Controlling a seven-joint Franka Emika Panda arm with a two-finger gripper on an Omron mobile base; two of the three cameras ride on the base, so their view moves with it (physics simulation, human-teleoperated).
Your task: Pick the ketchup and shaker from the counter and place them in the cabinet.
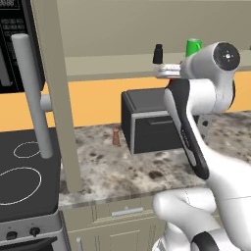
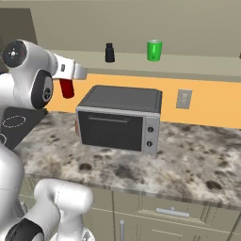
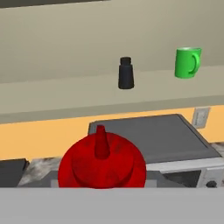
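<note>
Ketchup clamped in the gripper, hanging raised above the granite counter, just below the cabinet shelf edge, left of the toaster oven. Black shaker standing upright on that cabinet shelf, green mug to its right, well apart. Small reddish-brown shaker on the counter beside the toaster oven. Cabinet door swung open, grey bar handle beside the stovetop.
</note>
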